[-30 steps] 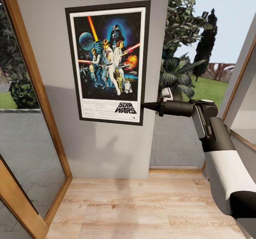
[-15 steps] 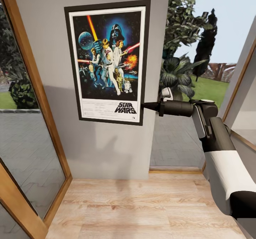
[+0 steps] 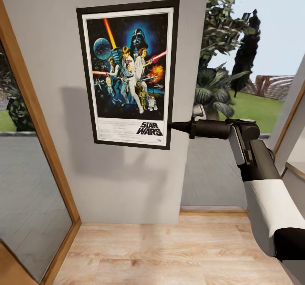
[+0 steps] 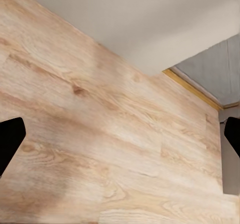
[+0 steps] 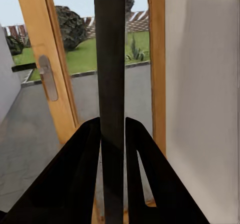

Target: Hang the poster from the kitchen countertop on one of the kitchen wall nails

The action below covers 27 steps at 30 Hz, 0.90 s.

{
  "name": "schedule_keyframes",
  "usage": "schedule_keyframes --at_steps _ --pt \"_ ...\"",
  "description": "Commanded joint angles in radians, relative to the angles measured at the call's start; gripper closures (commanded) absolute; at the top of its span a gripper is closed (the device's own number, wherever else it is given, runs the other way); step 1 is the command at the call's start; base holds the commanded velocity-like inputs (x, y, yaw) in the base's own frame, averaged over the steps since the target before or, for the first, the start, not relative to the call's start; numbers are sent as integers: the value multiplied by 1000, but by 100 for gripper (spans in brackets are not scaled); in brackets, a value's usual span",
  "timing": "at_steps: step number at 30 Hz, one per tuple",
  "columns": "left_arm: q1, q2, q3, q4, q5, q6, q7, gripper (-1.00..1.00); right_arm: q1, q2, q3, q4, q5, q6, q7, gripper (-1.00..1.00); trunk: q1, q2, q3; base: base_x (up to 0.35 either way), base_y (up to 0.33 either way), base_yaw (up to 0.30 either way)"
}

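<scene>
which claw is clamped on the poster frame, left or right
The right claw: its fingers pinch the poster at the right edge. The left claw hangs open over wood floor.

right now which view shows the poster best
The head view: the poster faces the camera whole, against the grey wall, the right gripper pinching its lower right edge. The right wrist view has it edge-on, a dark strip between the fingers. The left wrist view looks at floor.

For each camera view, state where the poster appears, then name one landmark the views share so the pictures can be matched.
Head view: the poster upright before the grey wall, right gripper at its lower right edge.
Right wrist view: edge-on, a dark strip between the jaws.
Left wrist view: not in it.
Shared landmark: the grey wall.
</scene>
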Motion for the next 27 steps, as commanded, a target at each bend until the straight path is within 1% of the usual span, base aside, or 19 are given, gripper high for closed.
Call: schedule_keyframes --at_steps 1,16,20,27 --pt "-1 0 -8 1 6 -7 -2 -100 -1 -1 2 0 -7 9 1 100 1 -2 -2 334 0 0" --pt "-1 1 -8 1 6 -7 -1 -100 -1 -1 2 0 -7 10 -1 100 1 -2 -2 329 0 0" --pt "-1 1 -8 1 6 -7 -2 -100 -1 -1 2 0 -7 11 -1 100 1 -2 -2 137 0 0" --pt "-1 1 -8 1 6 -7 -2 -100 -1 -1 2 -1 -7 10 0 100 1 -2 -2 27 0 0"
